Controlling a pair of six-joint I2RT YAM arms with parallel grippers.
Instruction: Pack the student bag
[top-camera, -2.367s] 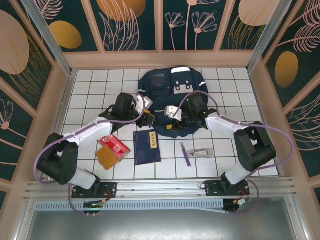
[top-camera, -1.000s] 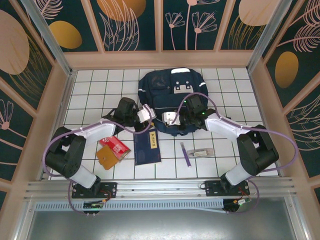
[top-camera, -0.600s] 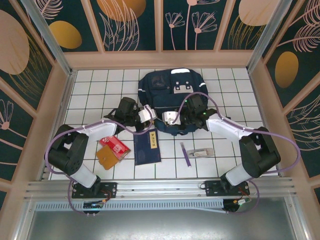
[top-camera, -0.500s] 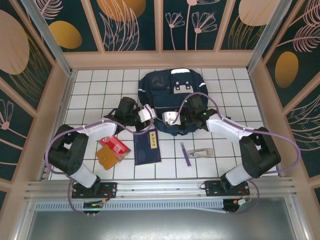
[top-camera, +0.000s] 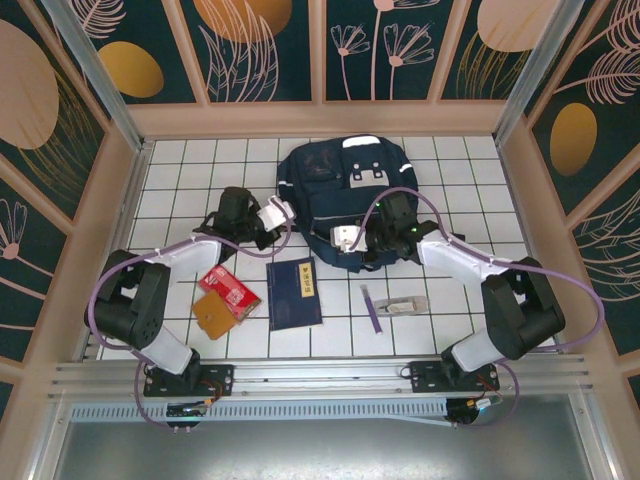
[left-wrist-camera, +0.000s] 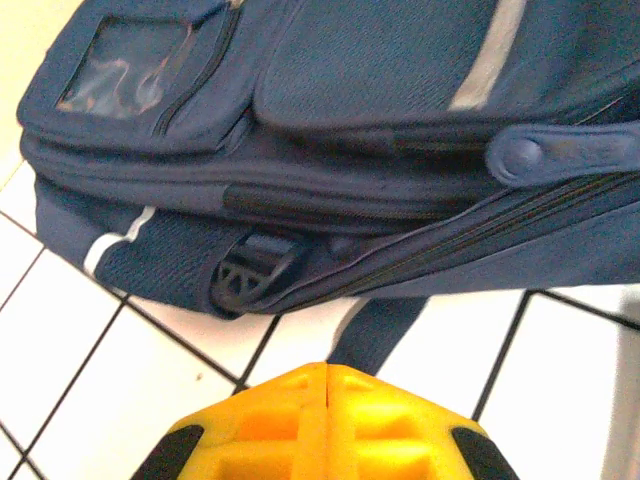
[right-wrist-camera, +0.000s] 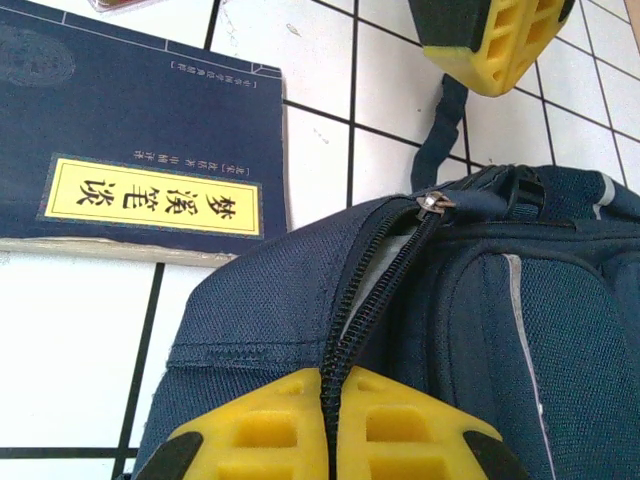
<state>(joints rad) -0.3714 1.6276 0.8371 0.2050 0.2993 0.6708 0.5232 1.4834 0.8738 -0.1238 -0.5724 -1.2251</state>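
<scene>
The student bag (top-camera: 340, 195), navy with grey stripes, lies flat at the back middle of the tiled floor. My right gripper (top-camera: 345, 240) (right-wrist-camera: 330, 375) is shut on the bag's zip edge at its near side. The zip (right-wrist-camera: 385, 285) gapes a little up to its slider (right-wrist-camera: 432, 203). My left gripper (top-camera: 272, 215) (left-wrist-camera: 325, 368) is shut just left of the bag, nothing visible between its yellow fingers (right-wrist-camera: 500, 40). A dark strap (left-wrist-camera: 375, 330) (right-wrist-camera: 440, 125) runs from under its tip to the bag (left-wrist-camera: 400, 130).
A dark-blue notebook (top-camera: 294, 292) (right-wrist-camera: 140, 170) with a yellow label lies in front of the bag. A red packet (top-camera: 228, 292) and a brown flat piece (top-camera: 212, 318) lie to its left. A purple pen (top-camera: 372, 310) and a pale grey item (top-camera: 405, 304) lie to its right.
My left gripper has shut and drawn back to the left, off the bag's near-left corner. The right gripper has clamped on the zip edge.
</scene>
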